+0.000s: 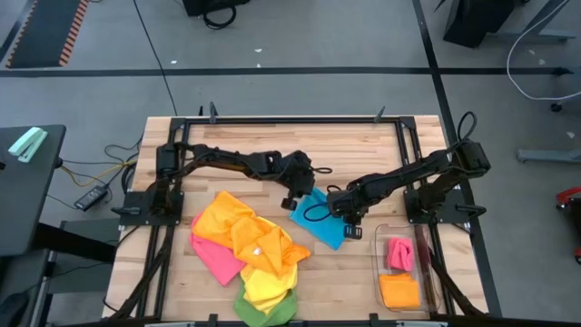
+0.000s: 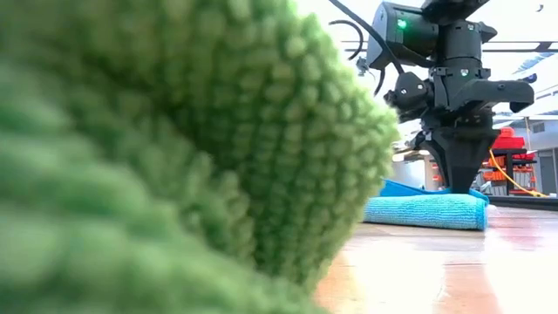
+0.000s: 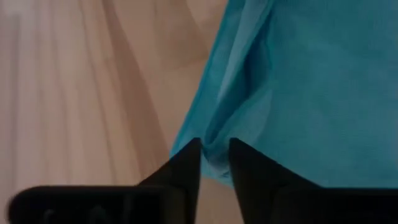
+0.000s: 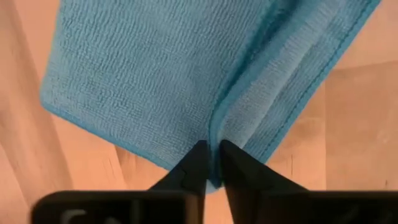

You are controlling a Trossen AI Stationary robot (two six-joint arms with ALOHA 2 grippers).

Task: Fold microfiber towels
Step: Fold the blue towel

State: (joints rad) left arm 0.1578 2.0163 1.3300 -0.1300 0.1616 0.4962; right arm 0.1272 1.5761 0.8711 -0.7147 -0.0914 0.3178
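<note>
Your left gripper (image 3: 214, 152) sits at the far-left edge of the blue towel (image 1: 320, 218), near the middle of the table (image 1: 363, 145). Its 2 fingers stand a narrow gap apart with a fold of blue cloth below the tips. Your right gripper (image 4: 211, 155) is at the towel's near-right edge, its 2 fingers almost together, clamping the doubled hem between them. In the low view the blue towel lies folded flat on the wood, with a gripper directly above it.

The remaining towels lie in a loose heap (image 1: 250, 250) toward the front-left of the table: orange and yellow on top, pink at the left, green (image 2: 174, 157) at the front edge, close enough to the low camera to fill most of its view. A clear bin (image 1: 404, 272) at the front-right holds 1 pink and 1 orange folded towel.
</note>
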